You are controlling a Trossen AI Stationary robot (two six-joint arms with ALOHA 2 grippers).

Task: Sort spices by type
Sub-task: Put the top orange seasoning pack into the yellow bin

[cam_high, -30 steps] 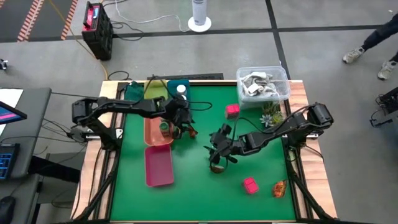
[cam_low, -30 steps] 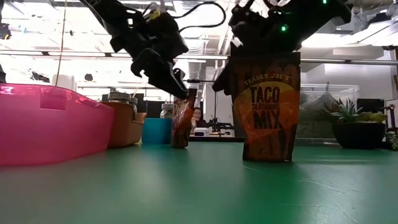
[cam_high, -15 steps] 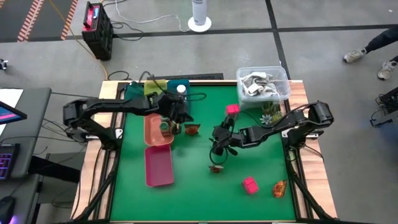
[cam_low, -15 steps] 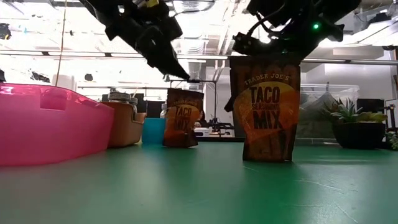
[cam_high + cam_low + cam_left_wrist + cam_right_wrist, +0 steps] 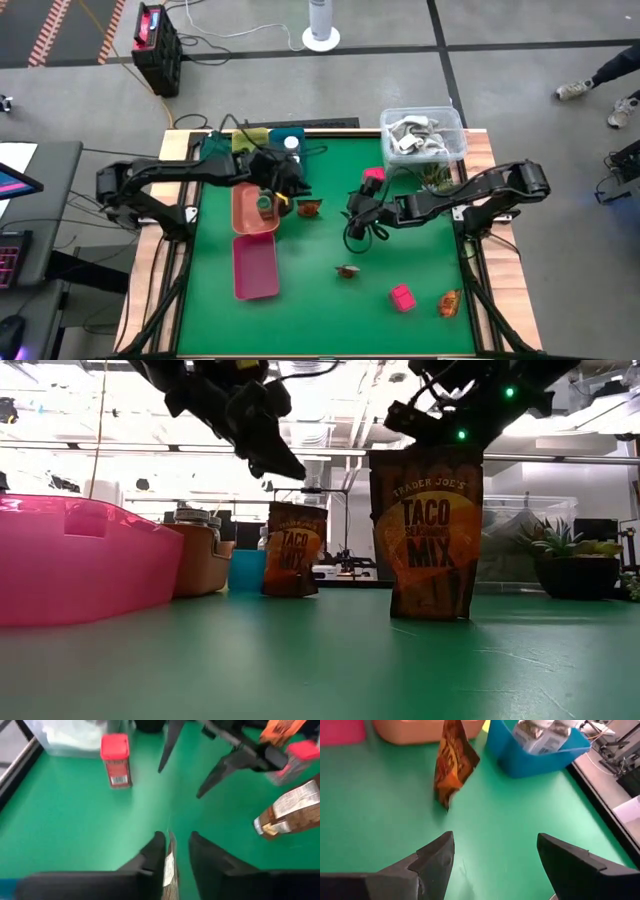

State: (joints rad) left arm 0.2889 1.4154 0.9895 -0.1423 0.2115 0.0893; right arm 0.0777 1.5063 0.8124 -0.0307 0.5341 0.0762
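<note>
An orange-brown taco-mix sachet [image 5: 309, 208] stands upright on its bottom edge by the orange tray [image 5: 250, 215]. My left gripper [image 5: 293, 468] hovers just above it, open; the sachet's top edge [image 5: 170, 862] shows in the gap below its fingers. My right gripper [image 5: 495, 850] stands wide open above bare mat, facing that sachet [image 5: 452, 762]. A second sachet [image 5: 348, 271] stands upright nearer the front. Two spice containers with pink-red lids [image 5: 373, 177] [image 5: 402, 298] and a third sachet [image 5: 449, 302] rest on the mat. White jars [image 5: 540, 737] sit in the blue tray [image 5: 520, 755].
A pink tray [image 5: 256, 268] lies near the front left and a yellow-green tray [image 5: 245, 145] at the far edge. A clear tub [image 5: 422, 133] and a small plant [image 5: 435, 180] occupy the far right corner. Green mat lies bare at the front middle.
My left gripper has let go of the sachet beside the orange tray and risen; the sachet now stands free, turned to face the front. My right gripper has drawn away from the nearer sachet toward the table's far edge, staying open.
</note>
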